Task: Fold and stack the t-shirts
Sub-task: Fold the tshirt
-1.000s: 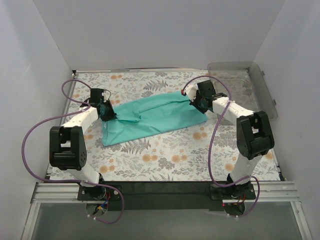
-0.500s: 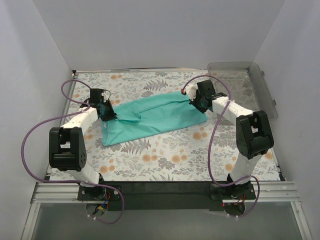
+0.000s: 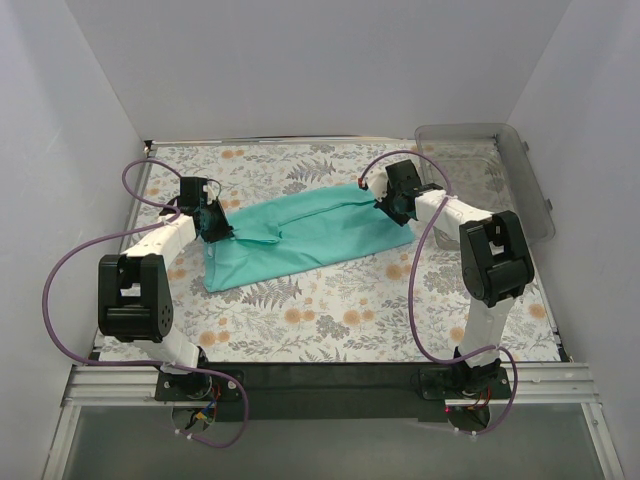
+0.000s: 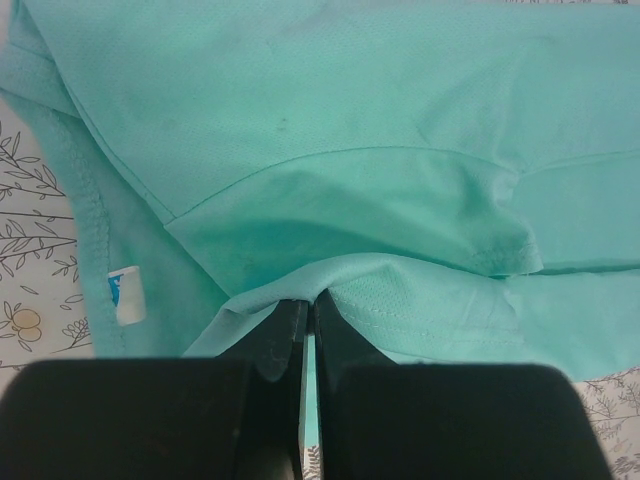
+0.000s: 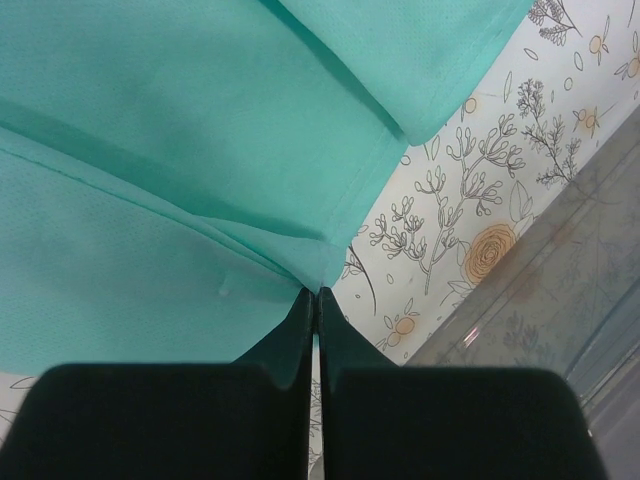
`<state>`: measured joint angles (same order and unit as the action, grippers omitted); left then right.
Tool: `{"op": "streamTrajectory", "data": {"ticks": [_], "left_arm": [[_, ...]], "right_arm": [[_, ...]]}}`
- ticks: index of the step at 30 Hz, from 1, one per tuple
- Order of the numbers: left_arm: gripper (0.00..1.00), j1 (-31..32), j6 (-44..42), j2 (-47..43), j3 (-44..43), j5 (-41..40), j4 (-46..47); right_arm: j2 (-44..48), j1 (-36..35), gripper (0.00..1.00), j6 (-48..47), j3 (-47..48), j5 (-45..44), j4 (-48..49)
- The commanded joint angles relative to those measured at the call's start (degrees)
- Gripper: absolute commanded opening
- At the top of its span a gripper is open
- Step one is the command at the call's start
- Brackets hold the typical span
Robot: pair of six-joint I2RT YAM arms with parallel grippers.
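Because the table [image 3: 330,320] will drag on cloth, we judge a level, matched lift best. The shirt [image 3: 305,235], doubled lengthwise, lies stretched across it. A bin [image 3: 480,150] stands near, right of the right gripper [image 5: 317,293], which is clamped on a shirt corner; the left gripper [image 4: 310,305] is clamped on a hem fold, the label [image 4: 126,297] just left of it. Equal tension should stop layers slipping.

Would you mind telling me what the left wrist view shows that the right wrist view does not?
Only the left wrist view: a white label by the hem, and the left gripper shut on a fold of the t-shirt. Only the right wrist view: the clear bin and the right gripper shut on the t-shirt's corner. Both: the t-shirt on the floral table.
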<state>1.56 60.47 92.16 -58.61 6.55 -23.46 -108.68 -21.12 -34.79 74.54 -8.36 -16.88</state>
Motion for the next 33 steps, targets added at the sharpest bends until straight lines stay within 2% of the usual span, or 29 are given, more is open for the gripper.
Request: {"op": "streamTrajectory", "data": {"ticks": [1,19,33], "left_arm": [[0.00,-0.42,0.09,-0.58,-2.03,-0.48,1.14],[0.00,-0.42,-0.26,1.35,-3.88,1.36,2.46],[0.00,-0.42,-0.35,2.76,-2.12,-1.27,1.75]], "right_arm": [[0.14,-0.23,0.01,0.33,1.92,-2.18,1.50],[-1.00,-0.23,0.01,0.95,2.27,-2.01,1.50],[-0.30,-0.23,0.01,1.04,2.45,-1.75,1.59]]}}
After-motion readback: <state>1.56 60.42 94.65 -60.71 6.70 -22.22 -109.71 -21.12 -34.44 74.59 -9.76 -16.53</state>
